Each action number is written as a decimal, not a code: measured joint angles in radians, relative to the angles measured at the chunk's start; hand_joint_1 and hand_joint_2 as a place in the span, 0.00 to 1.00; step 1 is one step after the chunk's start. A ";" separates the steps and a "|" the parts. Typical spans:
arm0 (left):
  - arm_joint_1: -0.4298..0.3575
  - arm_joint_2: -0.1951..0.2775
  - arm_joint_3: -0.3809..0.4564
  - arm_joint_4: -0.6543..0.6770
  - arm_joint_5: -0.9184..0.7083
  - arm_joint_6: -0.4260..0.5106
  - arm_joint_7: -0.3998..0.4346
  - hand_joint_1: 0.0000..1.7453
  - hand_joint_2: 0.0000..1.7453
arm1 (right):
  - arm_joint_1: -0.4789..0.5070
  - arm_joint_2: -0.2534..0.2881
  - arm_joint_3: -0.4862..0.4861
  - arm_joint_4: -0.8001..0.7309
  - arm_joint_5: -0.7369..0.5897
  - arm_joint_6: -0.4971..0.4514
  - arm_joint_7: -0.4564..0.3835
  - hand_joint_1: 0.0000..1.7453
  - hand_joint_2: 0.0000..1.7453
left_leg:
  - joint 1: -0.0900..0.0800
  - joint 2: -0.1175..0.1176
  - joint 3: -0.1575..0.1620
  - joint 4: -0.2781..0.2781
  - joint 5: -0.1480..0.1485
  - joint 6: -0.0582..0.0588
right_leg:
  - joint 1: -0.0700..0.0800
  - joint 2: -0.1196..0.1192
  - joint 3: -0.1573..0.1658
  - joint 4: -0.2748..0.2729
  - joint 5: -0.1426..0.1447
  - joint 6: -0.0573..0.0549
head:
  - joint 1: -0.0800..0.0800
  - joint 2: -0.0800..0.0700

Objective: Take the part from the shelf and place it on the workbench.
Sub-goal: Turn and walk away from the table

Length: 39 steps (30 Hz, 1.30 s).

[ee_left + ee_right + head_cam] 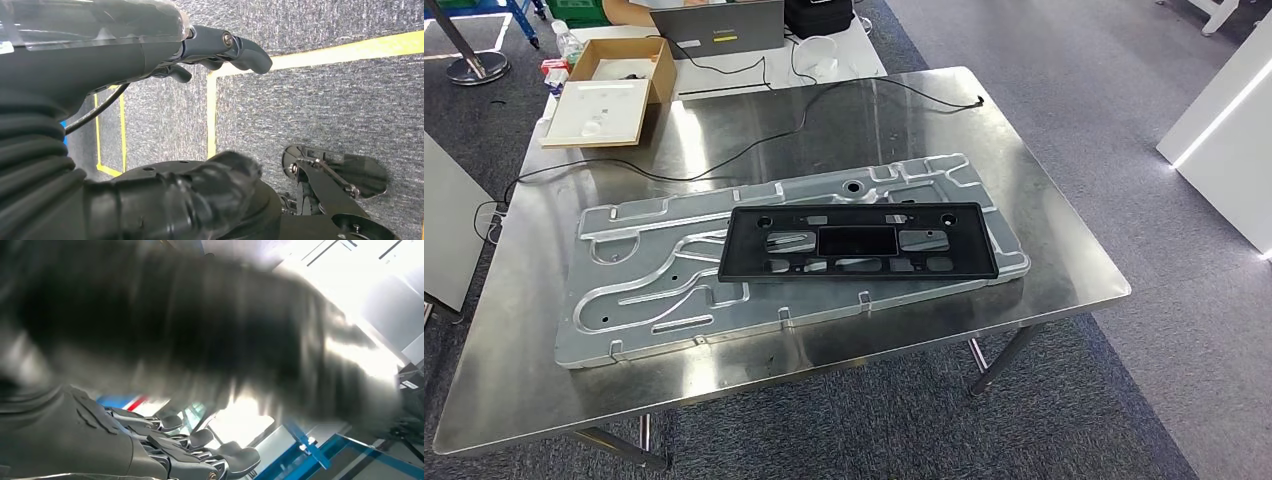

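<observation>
The part, a long black plastic frame [859,241] with several cut-outs, lies flat on a large ribbed aluminium plate [654,270]. That plate rests on the steel workbench [1044,230]. In the left wrist view my left hand [215,50] hangs over grey carpet with its fingers stretched out and nothing in them. My right hand [200,455] shows its dark fingers spread and empty. A blurred dark mass crosses the right wrist view above those fingers, and I cannot tell what it is.
A black cable [754,140] snakes across the far part of the bench. Behind it stand a cardboard box [629,65], a white tray [596,110], a laptop [716,27] and a bottle [567,42]. A white unit [1224,130] stands to the right. Yellow floor tape [212,115] marks the carpet.
</observation>
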<state>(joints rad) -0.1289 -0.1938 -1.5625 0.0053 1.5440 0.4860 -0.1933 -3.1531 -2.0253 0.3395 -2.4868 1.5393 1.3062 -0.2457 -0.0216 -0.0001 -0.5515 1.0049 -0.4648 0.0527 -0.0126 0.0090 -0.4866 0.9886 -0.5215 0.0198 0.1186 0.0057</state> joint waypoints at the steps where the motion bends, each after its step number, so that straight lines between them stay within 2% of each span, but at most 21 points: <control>1: 0.000 0.000 0.000 0.000 0.000 0.000 0.000 0.00 0.00 | 0.000 0.000 0.000 0.000 0.000 0.000 0.000 0.00 0.75 | 0.000 0.000 0.000 0.000 0.000 0.000 | 0.000 0.000 0.000 0.000 0.000 0.000 | 0.000 0.000; 4: 0.000 0.000 0.000 0.000 0.000 0.000 0.000 0.00 0.00 | 0.000 0.000 0.000 0.000 0.000 0.000 0.000 0.00 0.00 | 0.000 0.000 0.000 0.000 0.000 0.000 | 0.000 0.000 0.000 0.000 0.000 0.000 | 0.000 0.000; 18: 0.000 0.002 0.000 0.000 0.000 0.000 0.000 0.00 0.00 | 0.000 -0.001 0.000 0.000 0.000 0.000 0.000 0.00 0.00 | -0.004 0.000 0.000 0.002 -0.001 0.002 | -0.003 -0.001 0.000 -0.001 0.000 0.001 | 0.000 0.000; 23: 0.000 0.004 0.000 0.000 0.000 0.000 0.000 0.00 0.00 | 0.000 -0.002 0.000 0.000 0.000 0.000 0.000 0.00 0.00 | -0.009 0.000 0.000 0.005 -0.005 0.009 | -0.009 -0.001 0.001 -0.001 -0.001 0.010 | 0.000 0.000; 26: 0.000 0.005 0.000 0.000 0.000 0.000 0.000 0.00 0.00 | 0.000 -0.002 0.001 0.000 0.000 0.000 0.000 0.00 0.00 | -0.009 0.000 0.000 0.001 0.001 0.020 | -0.011 -0.001 0.003 -0.001 0.000 0.019 | 0.000 0.000; 27: -0.001 0.005 0.000 0.000 0.000 0.000 0.000 0.00 0.00 | 0.000 -0.002 0.001 0.000 0.000 0.000 0.000 0.00 0.00 | -0.007 0.000 0.001 -0.005 0.007 0.025 | -0.011 -0.002 0.001 0.006 -0.008 0.021 | 0.000 0.000; 28: -0.001 0.005 0.000 0.000 0.000 0.000 0.000 0.00 0.00 | 0.000 -0.002 0.001 0.000 0.000 0.000 0.000 0.00 0.00 | -0.005 0.002 0.001 -0.011 0.012 0.030 | -0.012 -0.002 -0.007 0.029 -0.030 0.022 | 0.000 0.000; 29: -0.001 0.005 0.000 0.000 0.000 0.000 0.000 0.00 0.00 | 0.000 -0.002 0.002 0.000 0.000 0.000 0.000 0.00 0.00 | -0.004 0.003 -0.001 -0.016 0.016 0.034 | -0.012 -0.003 -0.025 0.073 -0.064 0.023 | 0.000 0.000; 31: -0.001 0.005 0.000 0.000 0.000 0.000 0.000 0.00 0.00 | -0.001 -0.002 0.002 0.000 0.000 0.000 0.000 0.00 0.00 | -0.006 0.004 -0.008 -0.015 0.020 0.039 | -0.012 -0.004 -0.078 0.200 -0.140 0.025 | 0.000 0.000; 32: 0.000 0.005 0.000 0.000 0.000 -0.001 0.000 0.00 0.00 | -0.002 -0.002 0.002 0.000 0.000 0.000 0.000 0.00 0.00 | -0.008 0.004 -0.013 -0.013 0.021 0.039 | -0.012 -0.004 -0.098 0.252 -0.159 0.026 | 0.000 0.000; 33: 0.000 0.005 0.000 0.000 0.000 -0.001 0.000 0.00 0.00 | -0.002 -0.002 0.002 0.001 0.000 0.000 0.000 0.00 0.00 | -0.010 0.004 -0.017 -0.010 0.022 0.039 | -0.012 -0.004 -0.103 0.273 -0.158 0.026 | 0.000 0.000; 34: 0.000 0.005 0.000 0.000 0.000 -0.001 0.000 0.00 0.00 | -0.002 -0.002 0.002 0.001 0.000 0.000 0.000 0.00 0.00 | -0.010 0.004 -0.022 -0.005 0.023 0.038 | -0.012 -0.004 -0.089 0.255 -0.138 0.025 | 0.000 0.000; 37: 0.000 0.004 0.000 0.000 0.000 -0.001 0.000 0.00 0.00 | -0.002 -0.003 0.002 0.001 0.000 0.000 0.000 0.00 0.00 | -0.011 0.002 -0.036 0.011 0.027 0.032 | -0.008 -0.004 0.013 0.068 -0.052 0.016 | 0.000 0.000; 38: 0.000 0.004 0.000 0.000 0.000 -0.002 0.000 0.00 0.00 | -0.002 -0.002 0.002 0.001 0.000 0.001 0.001 0.00 0.00 | -0.012 0.001 -0.039 0.015 0.029 0.027 | -0.005 -0.004 0.031 0.030 -0.038 0.012 | 0.000 0.000; 39: 0.000 0.004 0.000 0.000 0.000 -0.002 0.000 0.00 0.00 | -0.002 -0.002 0.003 0.001 0.000 0.000 0.001 0.00 0.00 | -0.012 -0.001 -0.041 0.017 0.033 0.021 | -0.001 -0.004 0.034 0.016 -0.035 0.008 | 0.000 0.000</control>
<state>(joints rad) -0.1292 -0.1894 -1.5625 0.0053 1.5442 0.4845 -0.1934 -3.1553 -2.0271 0.3421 -2.4861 1.5393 1.3066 -0.2445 -0.0337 -0.0009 -0.5923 1.0217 -0.4314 0.0742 -0.0141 0.0054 -0.4526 1.0045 -0.5567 0.0277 0.1190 0.0057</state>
